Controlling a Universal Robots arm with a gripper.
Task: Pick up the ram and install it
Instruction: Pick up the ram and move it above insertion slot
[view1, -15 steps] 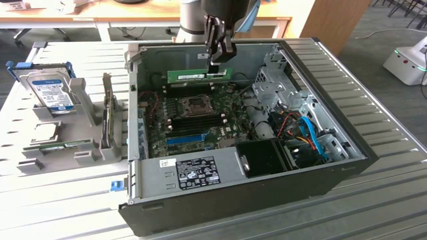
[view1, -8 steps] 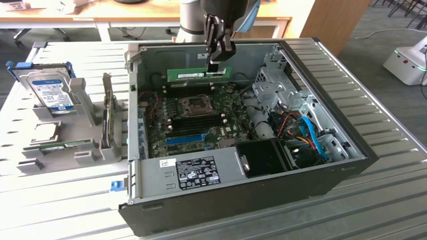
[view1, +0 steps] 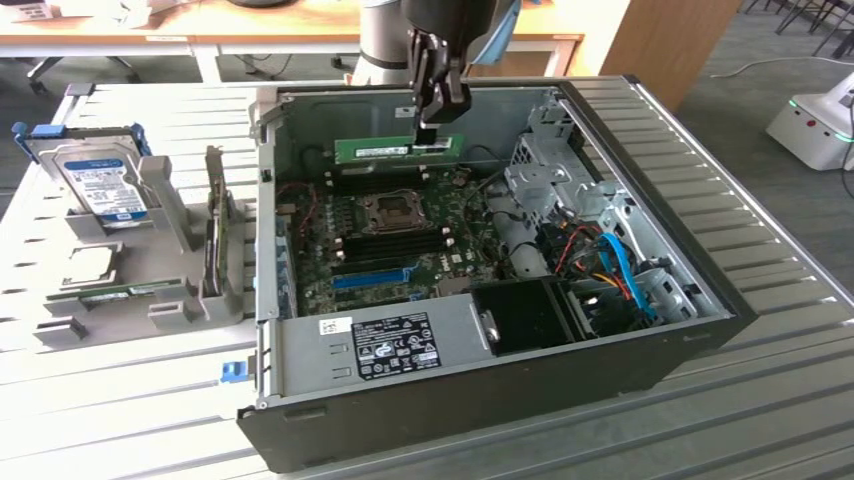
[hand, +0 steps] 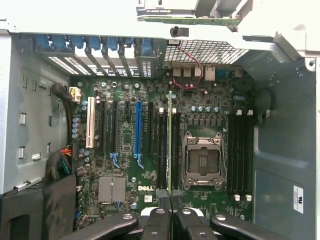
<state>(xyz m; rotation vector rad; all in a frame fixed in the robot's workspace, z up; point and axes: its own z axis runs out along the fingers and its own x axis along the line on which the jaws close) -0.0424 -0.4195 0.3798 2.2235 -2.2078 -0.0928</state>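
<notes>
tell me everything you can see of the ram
The ram is a long, thin, flat green circuit board with a white label and dark chips. The hand is shut on it near one end, holding it on edge and level inside the computer case, above the motherboard. From the wrist view it is edge-on, lined up with the black memory slots beside the CPU socket; contact with a slot cannot be told.

Arm (view1: 451, 18): cut off by the picture's edge right above the gripper (view1: 431, 127).
Ram (view1: 398, 148): the bit pinched in the gripper is covered; its label print is too small to read.
Wrist view: the ram (hand: 170, 145) runs edge-on ahead of the gripper (hand: 170, 193), a thin line, its faces out of sight.
Case sticker (view1: 390, 342): well away from the gripper, print too small to make out.
White machine (view1: 817, 125): far from the gripper, cropped by the edge.
</notes>
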